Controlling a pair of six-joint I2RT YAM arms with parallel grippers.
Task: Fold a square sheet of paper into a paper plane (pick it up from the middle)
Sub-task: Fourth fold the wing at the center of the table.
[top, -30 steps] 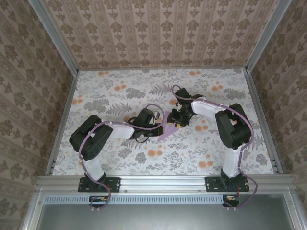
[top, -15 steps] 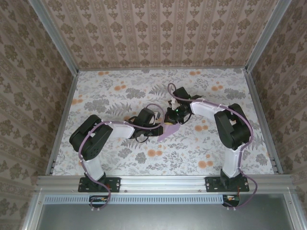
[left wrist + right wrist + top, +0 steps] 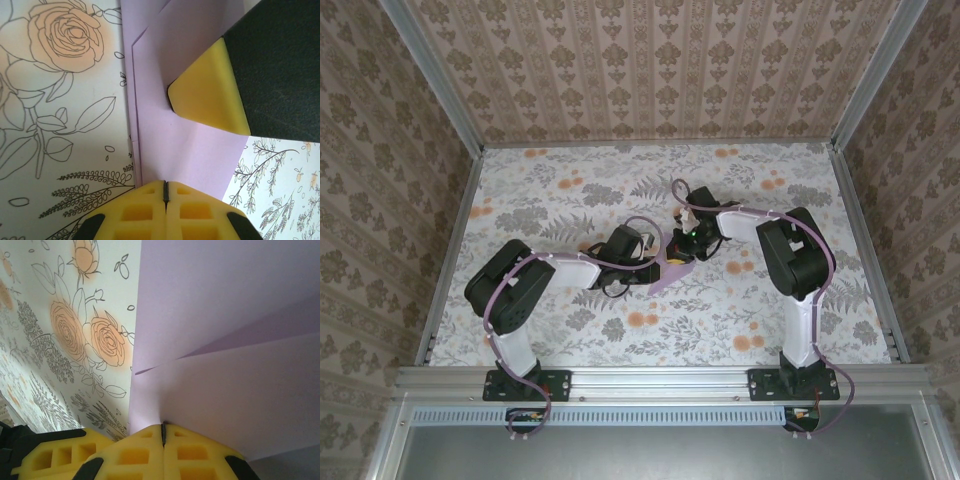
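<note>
The right pincer (image 3: pixel 162 431) clamps a flap of the square sheet of paper (image 3: pixel 225 315). The left pincer (image 3: pixel 165 190), pads together, rests on it.

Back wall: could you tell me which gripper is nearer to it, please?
Right. The right gripper is at the paper's far side, toward the back wall; the left gripper is at its near side.

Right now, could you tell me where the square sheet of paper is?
In the top view, the square sheet of paper lies mid-table on the floral tablecloth, between the left gripper and the right gripper.
</note>
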